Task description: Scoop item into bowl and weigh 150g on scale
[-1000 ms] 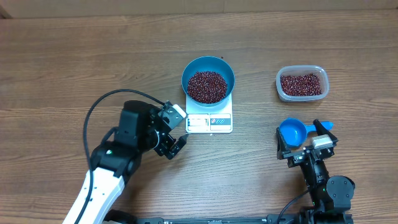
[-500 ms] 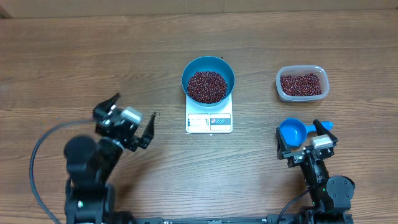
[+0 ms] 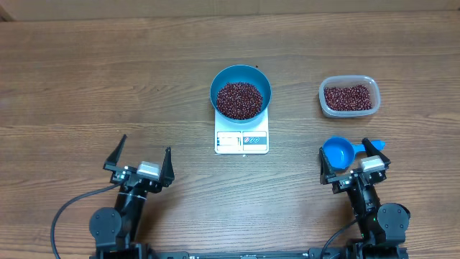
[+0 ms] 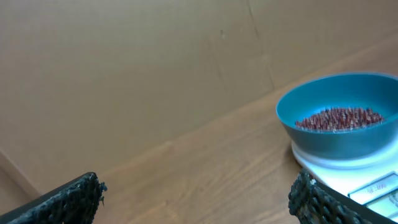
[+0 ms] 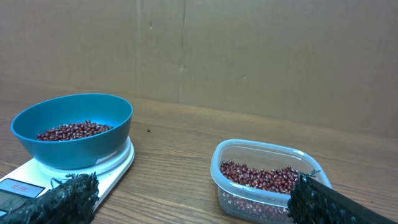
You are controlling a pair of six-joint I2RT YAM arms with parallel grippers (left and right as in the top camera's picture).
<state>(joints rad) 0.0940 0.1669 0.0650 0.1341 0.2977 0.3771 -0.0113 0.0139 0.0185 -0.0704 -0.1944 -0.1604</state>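
Quick status from us: the bowl (image 3: 241,94) sits right on the back half of the scale (image 3: 242,142), with the display poking out in front, and there's a decent heap of beans (image 3: 239,99) inside it. We can't read the display, it's too small. Well off to the right of the scale is the tub (image 3: 348,96) with more beans. Front right of the scale, the scoop (image 3: 339,152) looks empty. The right gripper (image 3: 352,160) is well above that scoop, fingers spread wide and gripping nothing. From above the two overlap, but they don't touch. The left gripper (image 3: 144,147) is front left of the scale, well apart from it, also spread wide and empty over the table (image 3: 86,86).
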